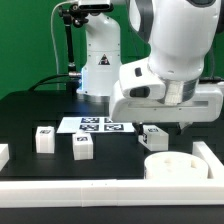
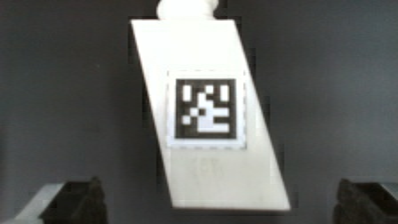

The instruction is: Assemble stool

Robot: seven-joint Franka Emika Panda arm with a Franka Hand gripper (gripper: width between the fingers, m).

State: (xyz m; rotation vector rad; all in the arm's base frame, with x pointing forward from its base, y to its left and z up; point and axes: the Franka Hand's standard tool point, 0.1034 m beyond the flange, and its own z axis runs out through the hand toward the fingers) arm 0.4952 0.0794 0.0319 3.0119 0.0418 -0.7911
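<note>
The stool's round white seat (image 1: 172, 165) lies flat near the front of the black table. Three blocky white legs with square tags lie apart: one (image 1: 44, 138) at the exterior view's left, one (image 1: 82, 146) beside it, and one (image 1: 153, 135) just behind the seat. My gripper (image 1: 172, 124) hangs over that third leg. In the wrist view this leg (image 2: 205, 110) lies lengthwise on the table, tag up, with a round peg at its far end. My gripper (image 2: 221, 195) is open, with the dark fingers (image 2: 71, 200) wide of the leg on either side and not touching it.
The marker board (image 1: 95, 124) lies flat behind the legs. White border rails run along the table's front (image 1: 100, 190) and the exterior view's right (image 1: 210, 158). The robot's base (image 1: 98, 70) stands at the back.
</note>
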